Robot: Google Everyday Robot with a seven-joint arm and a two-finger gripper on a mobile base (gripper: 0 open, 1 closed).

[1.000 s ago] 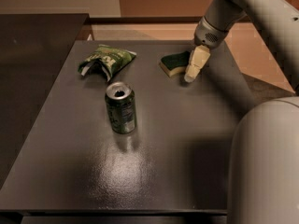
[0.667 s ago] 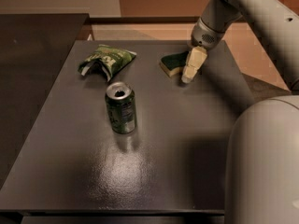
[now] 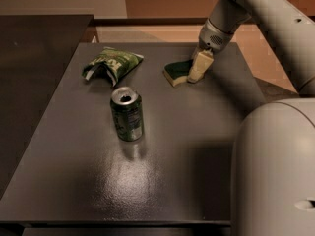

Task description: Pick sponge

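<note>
Green-topped sponge (image 3: 176,70), long axis left-right, claw (image 3: 195,75) at its right end

Dim overall, warm orange-brown cast. Light from above: broad soft glare patch on table (image 3: 69,171) at centre-front, just below can (image 3: 127,116). Can's reflection smeared w/in it; can rim catches a highlight. Gripper (image 3: 198,69) at far right of table, at right end of sponge (image 3: 174,73), pale vs dark top. Sponge's green reads near black. Deep shadow on table's right side beside robot body. Left bkgd v. dark.
</note>
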